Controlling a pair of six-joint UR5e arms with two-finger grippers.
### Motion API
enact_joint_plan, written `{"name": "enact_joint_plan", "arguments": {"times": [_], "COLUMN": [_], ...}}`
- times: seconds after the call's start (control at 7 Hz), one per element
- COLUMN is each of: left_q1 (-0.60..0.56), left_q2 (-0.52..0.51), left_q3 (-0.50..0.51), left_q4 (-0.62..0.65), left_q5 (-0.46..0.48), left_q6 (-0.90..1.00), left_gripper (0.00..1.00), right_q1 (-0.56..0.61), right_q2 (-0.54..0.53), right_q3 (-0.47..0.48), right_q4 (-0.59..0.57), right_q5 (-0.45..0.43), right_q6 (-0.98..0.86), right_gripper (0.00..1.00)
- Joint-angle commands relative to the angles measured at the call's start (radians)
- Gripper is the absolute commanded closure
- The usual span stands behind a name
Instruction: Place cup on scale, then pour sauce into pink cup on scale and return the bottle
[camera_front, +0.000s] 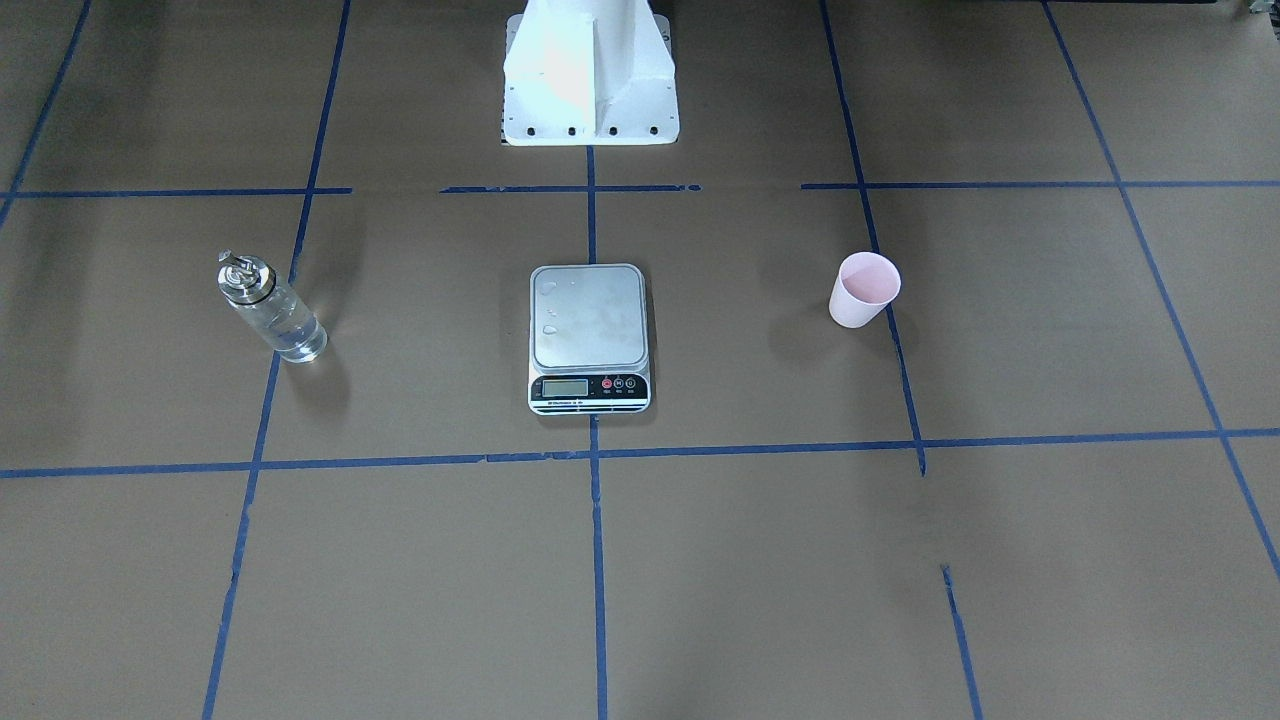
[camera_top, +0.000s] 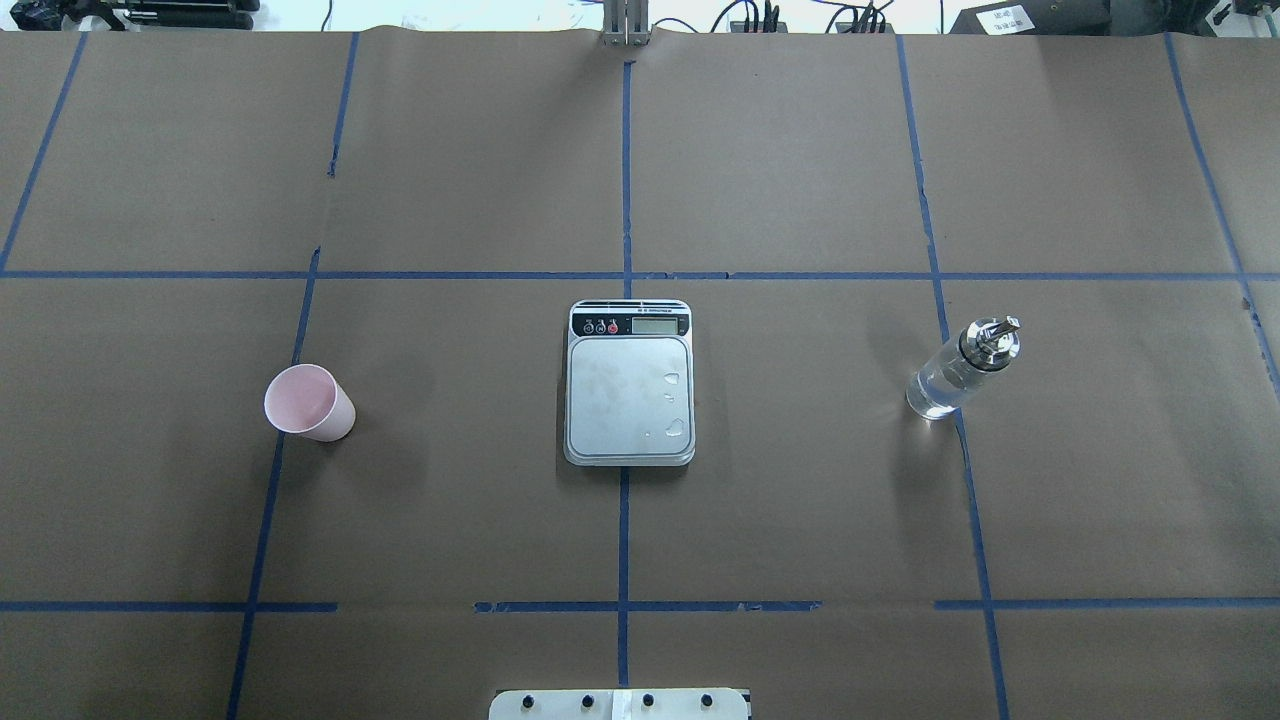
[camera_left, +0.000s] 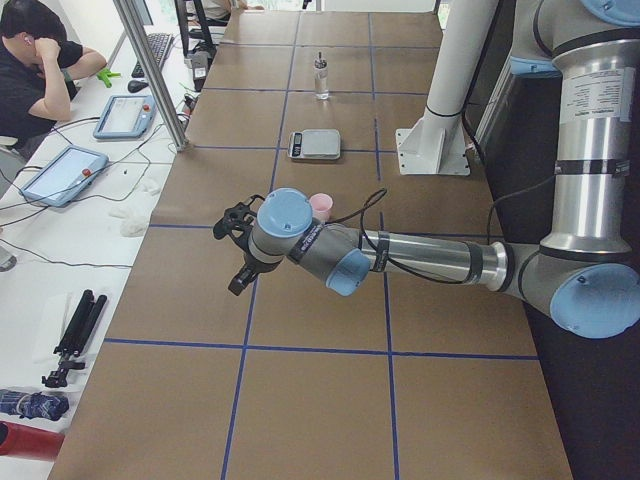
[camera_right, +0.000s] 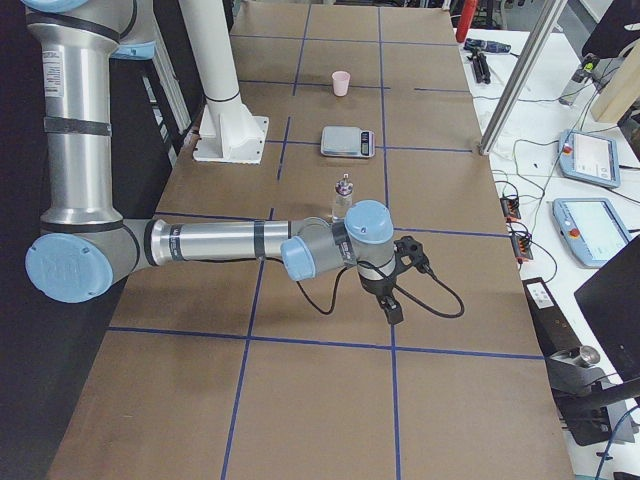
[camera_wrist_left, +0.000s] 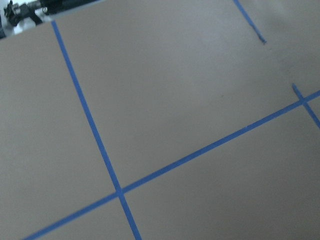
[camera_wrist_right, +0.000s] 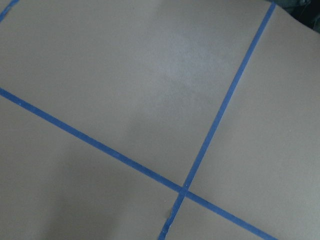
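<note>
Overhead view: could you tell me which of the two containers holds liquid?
The glass bottle on the right shows clear liquid; the open pink cup looks empty.

Upright cup (camera_top: 310, 403) — scale (camera_top: 625, 400) — bottle (camera_top: 948, 382), apart

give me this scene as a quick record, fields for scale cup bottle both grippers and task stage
scale: centre of the table, only a few drops on its plate
cup: upright on the table, robot's left side, apart from the scale, looks empty
bottle: upright on the table, robot's right side, clear sauce inside
left gripper: raised over the table, open
right gripper: raised over the table, open
stage: cup not yet on scale
</note>
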Motion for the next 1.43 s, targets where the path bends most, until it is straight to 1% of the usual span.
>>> {"name": "enact_joint_plan", "arguments": {"times": [0.0, 0.14, 0.29, 0.43, 0.57, 0.71, 0.86, 1.0, 1.14, 1.29], "left_q1": [0.002, 0.007, 0.011, 0.092, 0.211, 0.305, 0.435, 0.587, 0.705, 0.793], "left_q2": [-0.038, -0.068, -0.070, -0.068, -0.070, -0.055, -0.020, -0.012, -0.019, -0.021], "left_q3": [0.046, 0.052, 0.033, 0.027, -0.008, -0.081, -0.185, -0.253, -0.328, -0.376], "left_q4": [-0.152, -0.152, -0.186, -0.253, -0.253, -0.252, -0.244, -0.197, -0.025, 0.119], "left_q5": [-0.004, -0.004, -0.004, -0.033, -0.038, 0.003, 0.160, 0.329, 0.484, 0.586], "left_q6": [-0.149, -0.223, -0.225, -0.287, -0.435, -0.671, -0.858, -1.027, -1.116, -1.191], "left_gripper": [0.00, 0.00, 0.00, 0.00, 0.00, 0.00, 0.00, 0.00, 0.00, 0.15], "right_q1": [-0.001, 0.000, 0.000, 0.000, -0.003, -0.009, -0.009, -0.010, -0.010, -0.010], "right_q2": [0.019, 0.057, 0.078, 0.079, 0.078, 0.079, 0.078, 0.073, 0.070, 0.066], "right_q3": [-0.057, -0.089, -0.112, -0.111, -0.112, -0.112, -0.112, -0.112, -0.112, -0.112], "right_q4": [0.037, 0.030, 0.045, 0.080, 0.083, 0.085, 0.085, 0.085, 0.085, 0.085], "right_q5": [0.094, 0.185, 0.214, 0.210, 0.212, 0.199, 0.198, 0.198, 0.198, 0.198], "right_q6": [0.078, 0.124, 0.233, 0.243, 0.260, 0.275, 0.275, 0.275, 0.275, 0.275], "right_gripper": [0.00, 0.00, 0.00, 0.00, 0.00, 0.00, 0.00, 0.00, 0.00, 0.00]}}
